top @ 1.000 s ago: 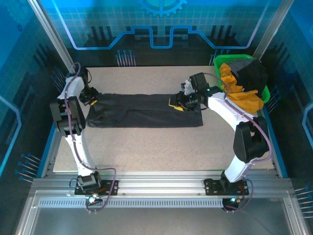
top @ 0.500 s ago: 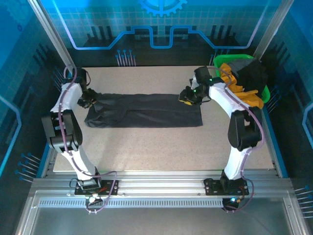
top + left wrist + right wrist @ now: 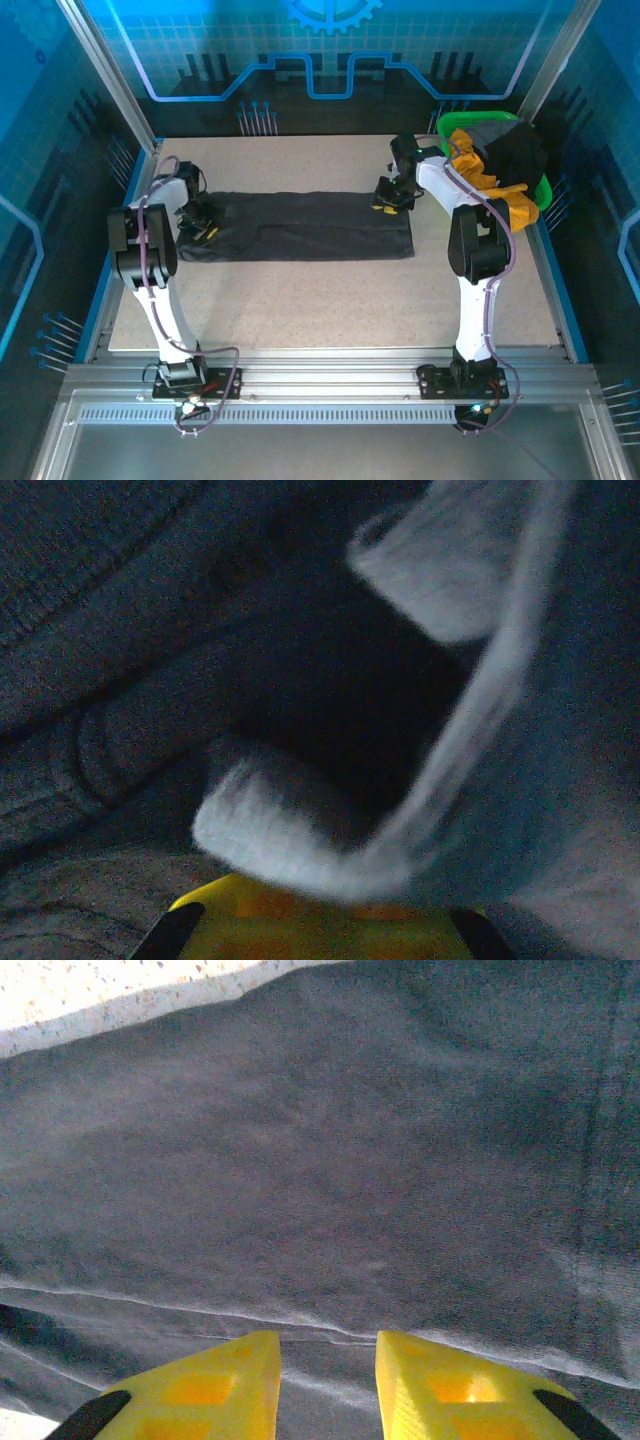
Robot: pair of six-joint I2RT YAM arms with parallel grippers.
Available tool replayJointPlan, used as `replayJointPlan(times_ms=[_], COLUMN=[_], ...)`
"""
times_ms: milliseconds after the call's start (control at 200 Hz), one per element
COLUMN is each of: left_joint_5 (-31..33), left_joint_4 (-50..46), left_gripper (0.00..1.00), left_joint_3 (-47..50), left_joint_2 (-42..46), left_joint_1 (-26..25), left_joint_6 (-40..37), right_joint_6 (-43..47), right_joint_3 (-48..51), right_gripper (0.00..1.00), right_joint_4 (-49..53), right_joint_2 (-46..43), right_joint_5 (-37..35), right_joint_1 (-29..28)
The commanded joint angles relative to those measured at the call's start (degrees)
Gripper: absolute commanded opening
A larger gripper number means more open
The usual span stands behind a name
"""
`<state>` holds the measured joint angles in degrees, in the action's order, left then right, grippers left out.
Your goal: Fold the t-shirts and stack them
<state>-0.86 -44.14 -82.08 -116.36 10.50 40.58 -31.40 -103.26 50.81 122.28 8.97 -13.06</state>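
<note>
A dark charcoal t-shirt (image 3: 300, 225) lies on the table as a long band folded lengthwise. My left gripper (image 3: 207, 222) rests on its left end. In the left wrist view the yellow fingers (image 3: 310, 920) are together and shut on a bunched fold of the t-shirt (image 3: 120, 630). My right gripper (image 3: 388, 197) sits at the band's far right edge. In the right wrist view the right gripper (image 3: 328, 1345) is open, and a hem of the t-shirt (image 3: 320, 1160) runs across the gap between its fingers. A mustard-yellow t-shirt (image 3: 490, 185) and a black one (image 3: 515, 150) spill from the basket.
The bright green basket (image 3: 455, 122) stands at the table's far right corner, close behind the right arm. Bare speckled tabletop (image 3: 330, 300) stretches in front of the shirt toward the arm bases. Metal frame posts rise at the back corners.
My left gripper moved right onto the shirt's left end and shut on cloth. My right gripper shifted back and right to the shirt's far edge, its fingers narrowing.
</note>
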Motion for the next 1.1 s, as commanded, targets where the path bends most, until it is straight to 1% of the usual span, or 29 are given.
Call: replayJointPlan(times_ms=[0, 60, 130, 175, 280, 390, 555, 665, 795, 895, 920, 1015, 1095], left_joint_5=[-1.4, -0.3, 3.2, 5.7, 5.9, 2.6, -1.9, -4.3, -4.0, -3.3, -3.2, -3.5, -6.1], left_joint_4=[0.8, 0.1, -1.8, -3.1, -3.9, -2.6, -2.2, -2.0, -3.2, -5.5, -6.1, -8.3, -7.3], left_gripper=[0.06, 0.1, 0.23, 0.25, 0.25, 0.23, 0.2, 0.19, 0.2, 0.2, 0.2, 0.2, 0.21], left_joint_3=[1.8, 0.5, -1.4, -2.2, -2.1, -0.6, -1.5, -2.2, -6.2, -12.8, -15.0, -24.1, -32.2], left_joint_2=[-0.1, 1.1, 3.8, 5.8, 9.2, 8.6, 0.4, -4.0, -8.0, -12.1, -13.4, -19.0, -23.9], left_joint_1=[1.2, 0.9, -0.5, -2.0, -6.6, -10.9, -14.5, -15.9, -17.2, -18.0, -18.1, -18.4, -19.5], left_joint_6=[-0.8, -1.2, -1.7, -1.9, 0.5, 5.6, 11.4, 13.6, 12.6, 10.6, 10.1, 8.0, 6.6], right_joint_6=[0.7, 0.9, 0.9, 0.9, 1.5, 1.7, 1.4, 0.9, -1.1, -2.8, -3.4, -6.3, -9.7], right_joint_3=[-1.7, -2.0, -2.7, -3.5, -6.3, -10.9, -16.8, -16.9, -11.3, -3.0, -1.1, 10.1, 21.0], right_gripper=[0.32, 0.32, 0.32, 0.32, 0.32, 0.33, 0.32, 0.32, 0.32, 0.32, 0.32, 0.32, 0.32], right_joint_4=[2.0, 2.4, 2.8, 3.3, 5.1, 8.0, 13.5, 16.6, 18.5, 17.3, 17.0, 15.0, 10.8], right_joint_2=[0.4, 0.8, 1.6, 2.2, 5.0, 9.1, 15.7, 17.3, 15.5, 11.3, 8.9, 1.8, -5.1], right_joint_5=[-0.3, -0.7, -1.1, -1.7, -3.6, -4.8, -7.2, -10.5, -12.6, -12.7, -12.8, -14.5, -12.3], right_joint_1=[0.6, 0.7, 1.0, 1.3, 1.9, 2.3, 2.3, 2.1, 2.0, 1.3, 1.0, -0.6, -2.0])
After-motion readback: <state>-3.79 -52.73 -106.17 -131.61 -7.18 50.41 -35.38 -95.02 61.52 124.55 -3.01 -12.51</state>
